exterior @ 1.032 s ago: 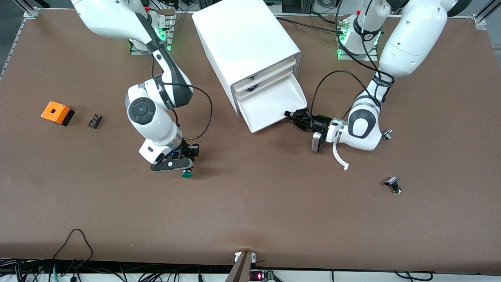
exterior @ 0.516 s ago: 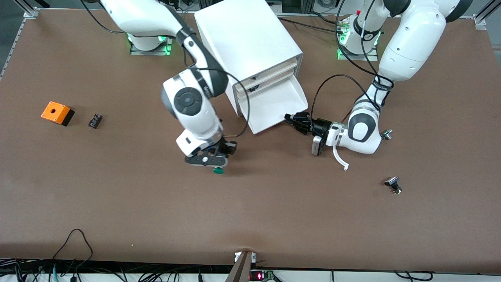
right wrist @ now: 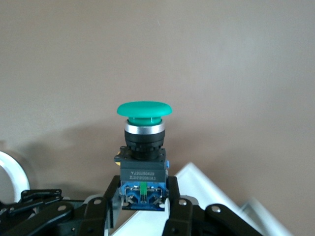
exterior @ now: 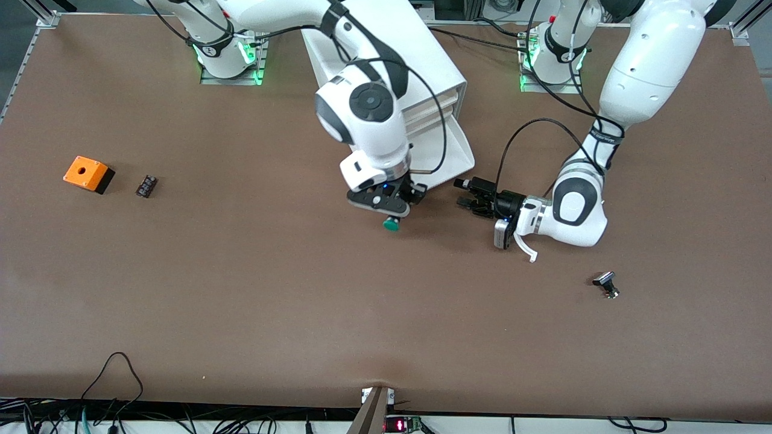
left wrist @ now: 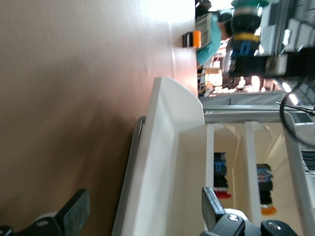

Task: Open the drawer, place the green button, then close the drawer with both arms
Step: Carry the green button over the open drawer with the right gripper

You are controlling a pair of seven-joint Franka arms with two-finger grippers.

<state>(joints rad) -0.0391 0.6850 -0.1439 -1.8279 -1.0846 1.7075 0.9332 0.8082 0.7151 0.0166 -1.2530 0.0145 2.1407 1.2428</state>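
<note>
The cabinet's (exterior: 422, 54) lowest drawer (exterior: 456, 152) stands pulled out; it also shows in the left wrist view (left wrist: 167, 147). My right gripper (exterior: 386, 204) hangs over the drawer's front edge at the corner toward the right arm's end, shut on the green-capped button (exterior: 392, 225). In the right wrist view the gripper (right wrist: 142, 199) clamps the button's (right wrist: 144, 140) blue base, cap pointing away. My left gripper (exterior: 463, 194) is open and empty, low by the table, just off the drawer's other front corner. In the left wrist view its gripper (left wrist: 145, 204) straddles the drawer front without touching, with the button (left wrist: 244, 22) farther off.
An orange box (exterior: 88, 173) and a small black part (exterior: 146, 185) lie toward the right arm's end. A silver-and-black knobbed part (exterior: 606, 284) lies toward the left arm's end, nearer the front camera. The upper drawers hold small parts (left wrist: 220, 169).
My right arm has carried the button from the table's right-arm side up to the drawer's front. My left gripper has backed a little away from the drawer's front corner.
</note>
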